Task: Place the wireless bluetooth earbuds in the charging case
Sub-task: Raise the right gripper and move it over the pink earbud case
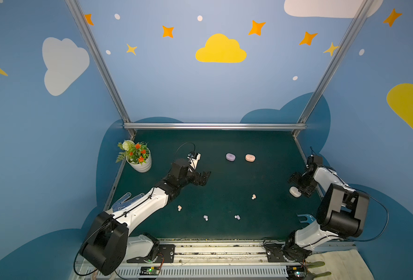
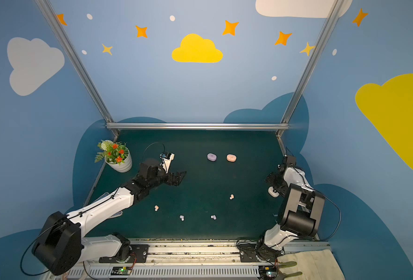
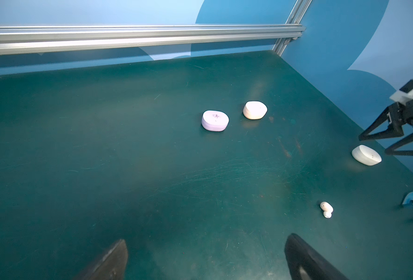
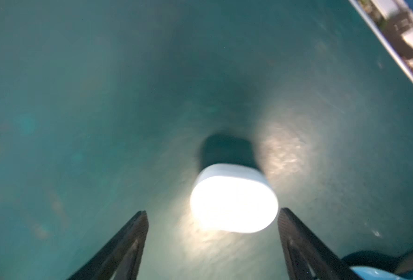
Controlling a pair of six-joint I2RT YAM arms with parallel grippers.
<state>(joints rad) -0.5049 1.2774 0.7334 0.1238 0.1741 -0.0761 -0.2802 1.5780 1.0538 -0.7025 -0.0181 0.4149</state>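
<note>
The right fingers (image 4: pixel 133 232) stand apart either side of the white case (image 4: pixel 233 201) at the right edge of the desk (image 1: pixel 225 181), the left fingers (image 3: pixel 113 259) spread wide left of centre, and four earbuds (image 1: pixel 253 196) lie loose across the lower middle.

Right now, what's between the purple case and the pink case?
Nothing, only bare green mat between purple case and pink case, seen in the left wrist view.

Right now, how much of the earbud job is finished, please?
Done: nothing certain; the white case is shut and no white buds show. In hand: the right pincer stands open at that case, holding nothing; the left pincer is open too. Remaining: two peach buds and two lavender buds lie loose; the lavender case and peach case are closed.
</note>
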